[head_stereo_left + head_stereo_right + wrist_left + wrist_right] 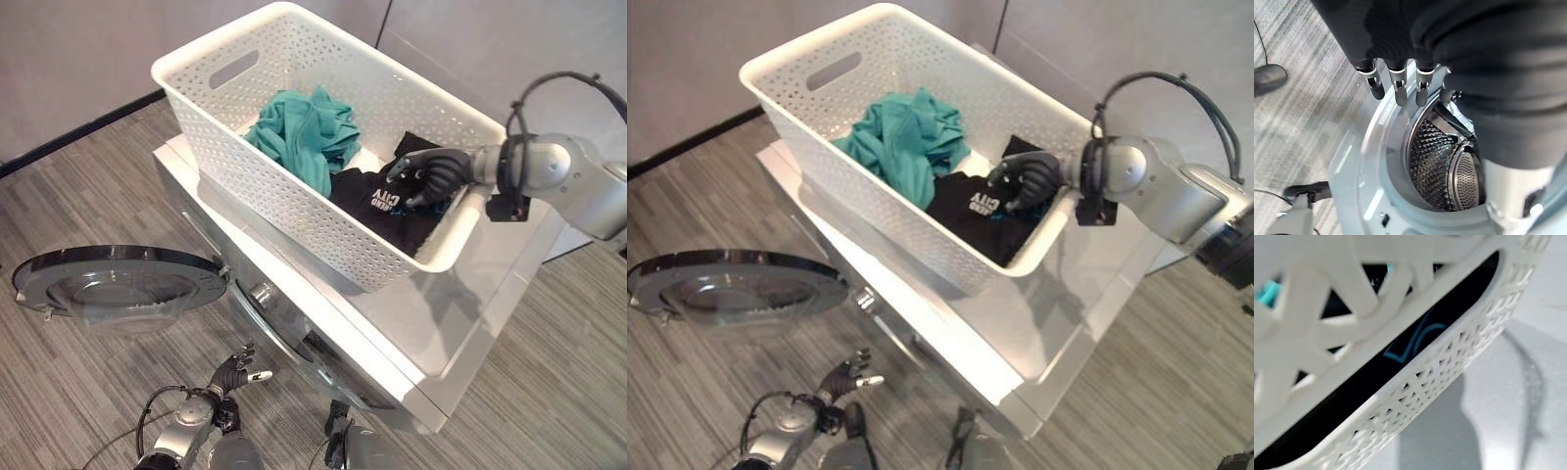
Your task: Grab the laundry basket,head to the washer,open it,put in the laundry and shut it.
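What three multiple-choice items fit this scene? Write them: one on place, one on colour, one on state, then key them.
1. Where does the laundry basket stand?
A. On the floor
B. On top of the washer
C. Inside the drum

2. What colour is the garment beside the black garment?
A. Teal
B. Red
C. Yellow

3. How is the washer door?
A. Shut
B. Swung open
C. Taken off

Key: B, the basket sits on the washer's white top; A, teal cloth lies in the basket's middle; B, the door hangs out to one side and the left wrist view looks into the drum past the left robot hand.

The right robot hand reaches into the basket at the black garment.
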### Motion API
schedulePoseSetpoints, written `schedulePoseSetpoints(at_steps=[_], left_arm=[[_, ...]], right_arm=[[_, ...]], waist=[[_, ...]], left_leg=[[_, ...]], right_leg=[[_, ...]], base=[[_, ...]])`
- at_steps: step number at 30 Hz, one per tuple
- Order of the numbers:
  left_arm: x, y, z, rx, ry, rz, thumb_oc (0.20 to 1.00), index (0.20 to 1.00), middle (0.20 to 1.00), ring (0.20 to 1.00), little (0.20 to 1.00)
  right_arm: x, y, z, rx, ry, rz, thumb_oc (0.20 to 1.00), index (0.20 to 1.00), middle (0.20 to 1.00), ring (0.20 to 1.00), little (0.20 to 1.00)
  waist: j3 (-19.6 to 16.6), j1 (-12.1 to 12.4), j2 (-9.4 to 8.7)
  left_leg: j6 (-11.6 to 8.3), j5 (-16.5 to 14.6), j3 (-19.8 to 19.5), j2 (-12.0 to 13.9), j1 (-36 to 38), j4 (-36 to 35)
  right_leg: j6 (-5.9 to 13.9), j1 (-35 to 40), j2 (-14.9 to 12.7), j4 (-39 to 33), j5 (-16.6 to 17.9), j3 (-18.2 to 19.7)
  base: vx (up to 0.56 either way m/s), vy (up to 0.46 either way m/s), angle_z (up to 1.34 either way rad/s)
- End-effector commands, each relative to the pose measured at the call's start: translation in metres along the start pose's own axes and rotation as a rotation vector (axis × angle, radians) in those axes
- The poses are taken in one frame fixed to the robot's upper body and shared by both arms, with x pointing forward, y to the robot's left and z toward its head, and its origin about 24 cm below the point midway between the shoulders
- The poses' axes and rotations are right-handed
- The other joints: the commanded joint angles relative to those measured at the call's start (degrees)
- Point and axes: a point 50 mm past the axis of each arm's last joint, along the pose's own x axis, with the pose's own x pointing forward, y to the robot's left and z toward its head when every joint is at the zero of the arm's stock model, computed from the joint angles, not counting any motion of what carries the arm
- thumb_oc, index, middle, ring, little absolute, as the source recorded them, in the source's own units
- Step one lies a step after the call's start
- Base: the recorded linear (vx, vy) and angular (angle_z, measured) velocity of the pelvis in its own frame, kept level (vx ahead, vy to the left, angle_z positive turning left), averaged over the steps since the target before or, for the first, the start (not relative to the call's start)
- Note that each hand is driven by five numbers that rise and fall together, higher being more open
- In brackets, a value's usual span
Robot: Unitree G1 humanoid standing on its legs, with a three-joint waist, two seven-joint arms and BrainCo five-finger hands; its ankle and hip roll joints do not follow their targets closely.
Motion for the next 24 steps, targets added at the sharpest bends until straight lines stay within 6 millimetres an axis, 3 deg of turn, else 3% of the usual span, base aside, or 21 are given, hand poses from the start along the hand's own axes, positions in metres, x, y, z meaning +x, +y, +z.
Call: schedulePoseSetpoints(at_steps=[1,12,14,20,22,24], left_arm=[[0.005,-0.004,0.018,-0.015,-0.093,-0.012,1.0,1.0,1.0,1.0,1.0],[0.002,0.002,0.008,-0.071,-0.067,0.051,1.0,1.0,1.0,1.0,1.0],[-0.001,0.005,0.001,-0.089,-0.047,0.071,1.0,1.0,1.0,1.0,1.0],[-0.005,0.008,-0.01,-0.114,-0.01,0.092,1.0,1.0,1.0,1.0,1.0],[-0.007,0.01,-0.014,-0.117,0.005,0.105,1.0,1.0,1.0,1.0,1.0],[-0.008,0.012,-0.018,-0.115,0.019,0.113,1.0,1.0,1.0,1.0,1.0]], right_arm=[[0.014,0.028,-0.008,0.019,0.016,0.134,0.2,0.2,0.2,0.2,0.2],[-0.005,-0.029,0.016,-0.05,-0.083,-0.193,0.2,0.2,0.2,0.2,0.2],[-0.021,-0.052,0.023,-0.076,-0.101,-0.333,0.2,0.2,0.2,0.2,0.2],[-0.06,-0.097,0.014,-0.121,-0.036,-0.623,0.2,0.2,0.2,0.2,0.2],[-0.086,-0.117,0.017,-0.171,-0.023,-0.804,0.2,0.2,0.2,0.2,0.2],[-0.093,-0.126,0.024,-0.196,-0.043,-0.891,0.2,0.2,0.2,0.2,0.2]], waist=[[3.5,2.1,-0.37],[2.3,1.3,-0.59],[1.6,1.0,-0.56],[-0.5,0.1,-0.36],[-1.8,-0.2,0.03],[-2.4,-0.2,0.08]], left_leg=[[3.29,-2.7,-3.6,-2.1,-2.3,3.2],[4.08,-3.9,-3.5,-2.4,-1.0,3.5],[4.28,-4.3,-3.2,-2.5,-0.5,3.7],[4.63,-5.2,-2.9,-2.5,1.4,4.0],[4.92,-6.0,-3.1,-2.5,2.5,4.1],[5.09,-6.2,-3.2,-2.7,3.3,4.0]], right_leg=[[0.22,-0.8,-0.6,11.7,-13.4,3.2],[0.25,-0.9,-0.2,11.4,-12.9,5.9],[0.21,-0.4,-0.1,11.3,-13.0,6.4],[0.09,1.4,0.1,11.2,-13.6,7.1],[0.16,2.4,0.3,11.1,-14.2,7.6],[0.13,3.1,0.4,11.0,-14.3,7.9]], base=[[0.0,0.023,-0.11],[-0.01,0.019,-0.13],[0.0,0.021,-0.15],[0.02,0.007,-0.12],[0.05,-0.004,-0.07],[0.03,0.002,-0.06]])
